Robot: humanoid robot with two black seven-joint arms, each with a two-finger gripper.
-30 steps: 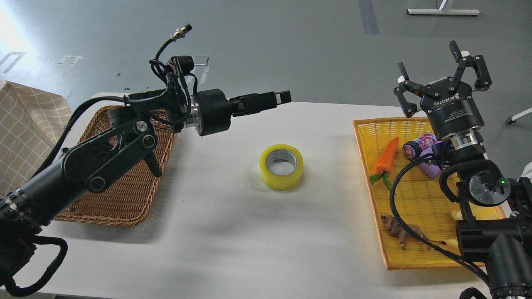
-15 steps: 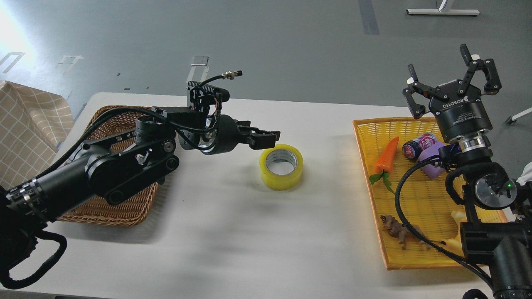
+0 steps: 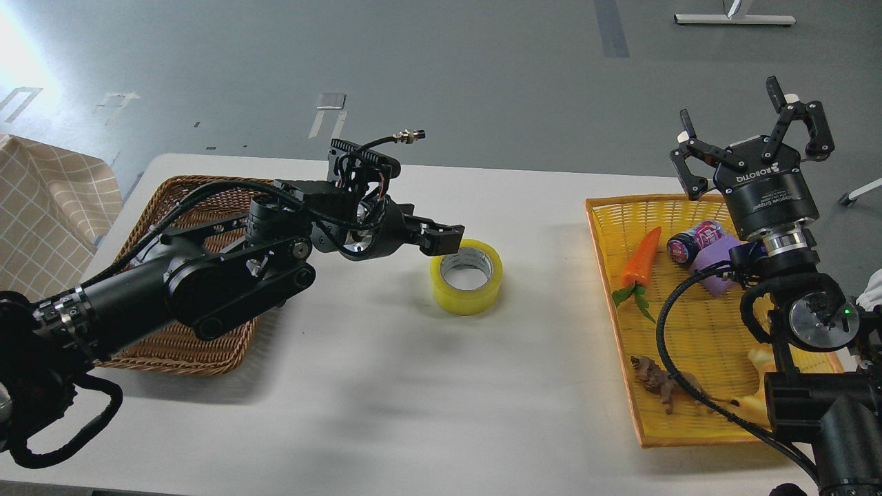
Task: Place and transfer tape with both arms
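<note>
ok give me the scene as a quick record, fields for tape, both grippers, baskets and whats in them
tape: yellow packing tape roll, lying flat mid-table, core hole up
left gripper: coming down toward the roll, still above it; fingers too dark to tell apart
right gripper: raised over the yellow tray, fingers spread, empty
wicker basket: brown, left side, partly behind the left arm
yellow tray: right side
tray contents: toy carrot, can, purple object, brown animal figure
table: white

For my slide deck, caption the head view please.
Left gripper reaches for the yellow tape roll on the white table; right gripper waits open.
</note>
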